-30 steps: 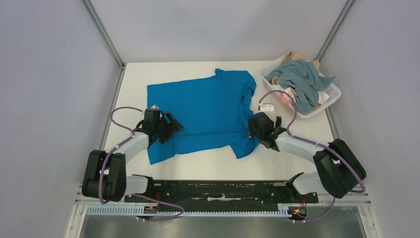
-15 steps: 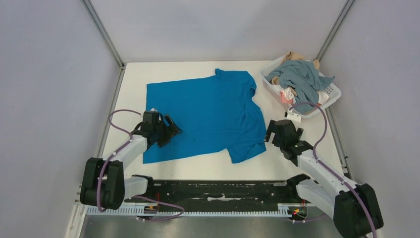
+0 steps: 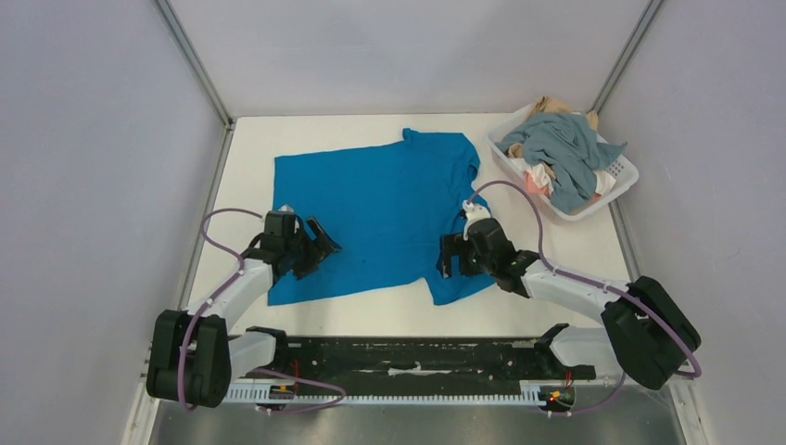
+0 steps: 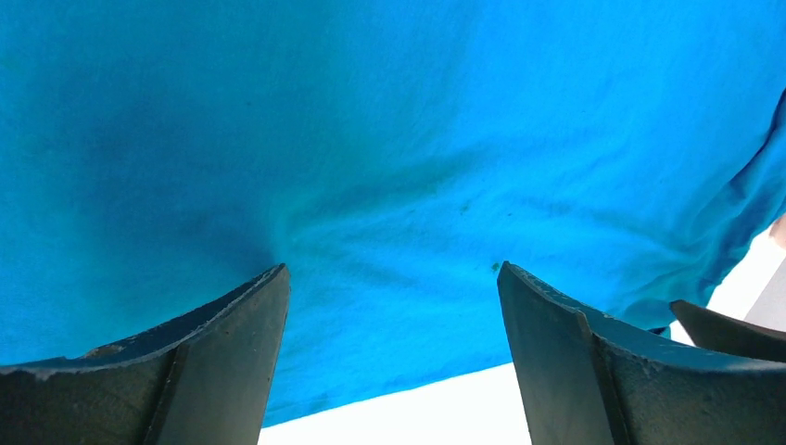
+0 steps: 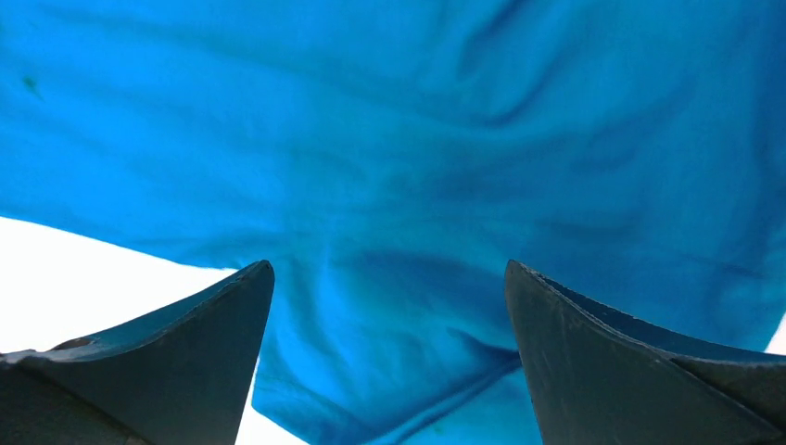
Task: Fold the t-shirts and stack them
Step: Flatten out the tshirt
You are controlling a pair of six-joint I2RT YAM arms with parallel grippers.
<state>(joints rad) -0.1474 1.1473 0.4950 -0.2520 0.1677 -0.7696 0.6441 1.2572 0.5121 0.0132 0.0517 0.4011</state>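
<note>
A bright blue t-shirt lies spread flat on the white table, collar toward the right. My left gripper is open and empty, low over the shirt's near left part; its view shows blue cloth between its spread fingers. My right gripper is open and empty over the shirt's near right sleeve; its fingers straddle the folded sleeve edge. More t-shirts, grey-blue, peach-pink, white and tan, lie heaped in the basket.
A white slotted plastic basket stands at the table's far right corner. Grey walls with metal posts close in the table on three sides. The black arm-mount rail runs along the near edge.
My right gripper swung out to the right off the shirt, then came back left onto the near right sleeve. The shirt's near edge has been pulled straighter. My left gripper has barely moved.
</note>
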